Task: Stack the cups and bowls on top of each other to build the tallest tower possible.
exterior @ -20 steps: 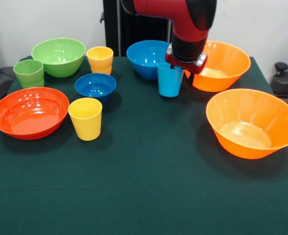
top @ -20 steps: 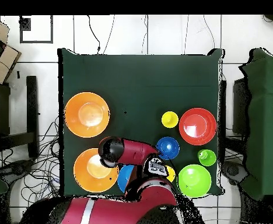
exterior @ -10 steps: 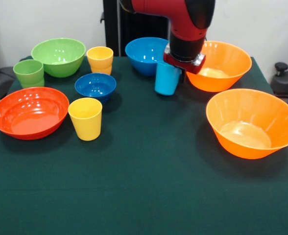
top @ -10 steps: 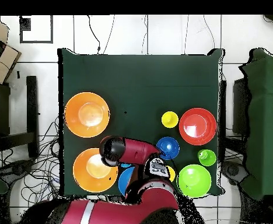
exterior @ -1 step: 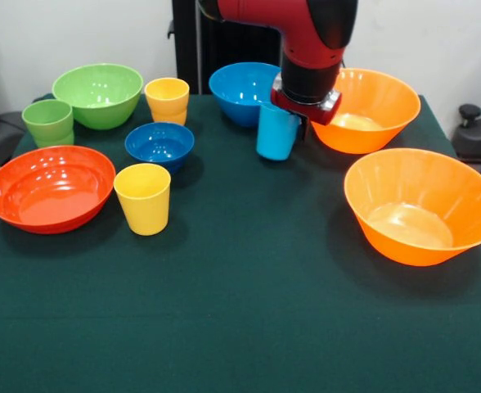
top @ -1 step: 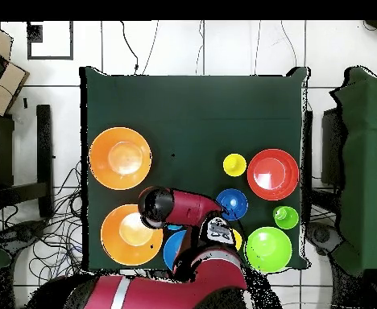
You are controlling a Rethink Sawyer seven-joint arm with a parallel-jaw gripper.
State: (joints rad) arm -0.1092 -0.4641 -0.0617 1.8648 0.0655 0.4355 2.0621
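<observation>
Under your gripper [exterior @ -1 step: 294, 108] is the light blue cup [exterior @ -1 step: 276, 131], pinched by its rim and tilted slightly, its base still on the cloth, so you have yet to lift it. Just behind it sits the light blue bowl [exterior @ -1 step: 244, 92], and beside the arm the far orange bowl [exterior @ -1 step: 371, 106]; the near orange bowl [exterior @ -1 step: 420, 205] lies well to the front. Off to the cup's other side wait the dark blue bowl [exterior @ -1 step: 159, 144], a yellow cup [exterior @ -1 step: 143, 197], the red-orange bowl [exterior @ -1 step: 48, 187], the green bowl [exterior @ -1 step: 98, 93], green cup [exterior @ -1 step: 48, 122] and second yellow cup [exterior @ -1 step: 167, 99]. No tower stands yet; all pieces rest singly, mouths up.
</observation>
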